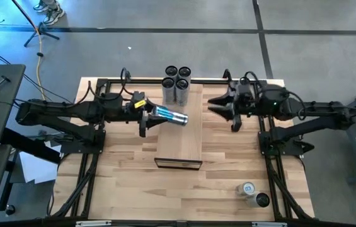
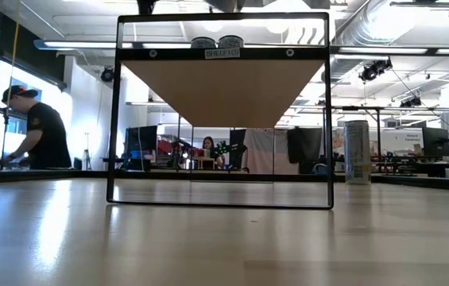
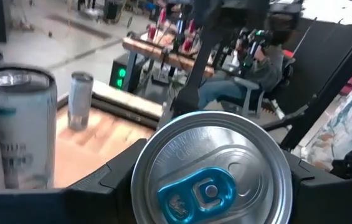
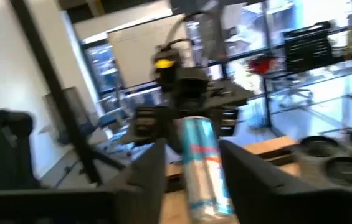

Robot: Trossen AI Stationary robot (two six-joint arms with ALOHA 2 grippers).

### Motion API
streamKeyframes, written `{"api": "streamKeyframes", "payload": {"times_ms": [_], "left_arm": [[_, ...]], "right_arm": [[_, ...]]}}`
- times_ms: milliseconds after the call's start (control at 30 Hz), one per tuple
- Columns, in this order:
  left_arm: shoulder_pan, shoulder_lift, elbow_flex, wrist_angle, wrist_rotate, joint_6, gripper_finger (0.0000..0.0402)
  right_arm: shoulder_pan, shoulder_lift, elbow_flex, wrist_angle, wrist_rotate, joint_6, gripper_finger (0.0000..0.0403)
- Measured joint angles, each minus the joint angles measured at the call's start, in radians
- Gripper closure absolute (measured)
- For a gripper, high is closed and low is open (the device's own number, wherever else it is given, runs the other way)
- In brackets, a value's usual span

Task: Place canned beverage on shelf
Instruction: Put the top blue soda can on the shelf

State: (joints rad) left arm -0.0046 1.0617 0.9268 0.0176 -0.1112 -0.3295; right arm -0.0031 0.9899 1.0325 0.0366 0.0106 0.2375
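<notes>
2 dark jointed arms — left arm [image 1: 70,112] yellow-tagged (near its wrist), right arm [image 1: 316,113] green-lit — trailing black cables.

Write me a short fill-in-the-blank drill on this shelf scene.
1. The left gripper holds a can lying on its ____.
2. At the shelf's far end, ____ cans stand upright.
3. Two more cans are on the table near the ____ arm's side.

Missing words: side; four; right

blue-silver can [image 1: 169,115], pale wood shelf [image 1: 184,135] — plain
</notes>
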Motion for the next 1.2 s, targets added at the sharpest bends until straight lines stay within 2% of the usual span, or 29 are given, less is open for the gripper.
{"api": "streamKeyframes", "payload": {"times_ms": [100, 200, 333, 533, 667, 933, 1200], "left_arm": [[0.015, 0.005, 0.014, -0.058, 0.019, -0.034, 0.0188], [0.045, 0.019, 0.099, -0.212, 0.031, -0.062, 0.0188], [0.066, 0.067, 0.252, -0.424, 0.026, -0.014, 0.0188], [0.084, 0.213, 0.489, -0.767, 0.057, 0.048, 0.0188], [0.084, 0.324, 0.6, -0.931, 0.056, 0.076, 0.0188], [0.09, 0.465, 0.711, -0.96, 0.058, 0.096, 0.0188], [0.108, 0.538, 0.721, -0.975, 0.101, 0.118, 0.0188]], "right_arm": [[0.028, 0.031, 0.0, 0.006, -0.004, -0.002, 0.019], [0.035, 0.051, 0.0, -0.023, -0.003, -0.003, 0.0125], [0.035, 0.066, 0.0, -0.056, -0.002, -0.003, 0.0077], [0.035, 0.118, 0.0, -0.069, 0.013, -0.056, 0.0066], [0.035, 0.16, 0.0, -0.091, 0.014, -0.12, 0.0066], [0.035, 0.205, 0.0, -0.203, 0.085, -0.134, 0.0066], [0.037, 0.306, 0.0, -0.209, 0.097, -0.133, 0.0066]]}}
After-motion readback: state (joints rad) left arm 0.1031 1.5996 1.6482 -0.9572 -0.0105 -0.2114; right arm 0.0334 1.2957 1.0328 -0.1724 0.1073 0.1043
